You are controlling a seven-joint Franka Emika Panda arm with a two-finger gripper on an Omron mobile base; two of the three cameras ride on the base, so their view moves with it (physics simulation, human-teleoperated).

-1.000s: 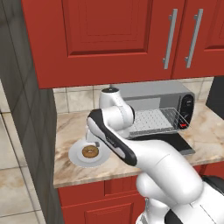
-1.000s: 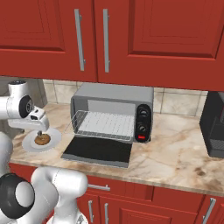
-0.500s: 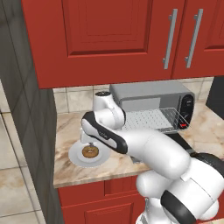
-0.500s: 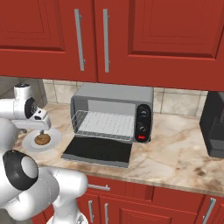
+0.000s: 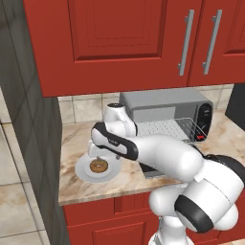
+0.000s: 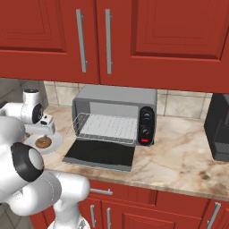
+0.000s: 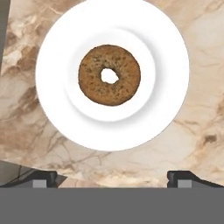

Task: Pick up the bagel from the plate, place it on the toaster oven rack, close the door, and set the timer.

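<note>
Left base view: the small golden-brown bagel [image 5: 98,166] lies in the middle of the round white plate [image 5: 81,172] at lower left of centre, with the robot's hand directly above it. The boxy grey toaster oven [image 5: 162,107] stands at centre right.

Right base view: the oven's dark glass door [image 6: 99,154] is folded down flat, the silvery wire rack [image 6: 107,128] slid partly out.

Hand view: the two-finger gripper [image 7: 111,178] has its tips spread wide at the bottom edge, holding nothing. The pick-up seems in hand; next comes a straight descent to straddle the ring
</note>
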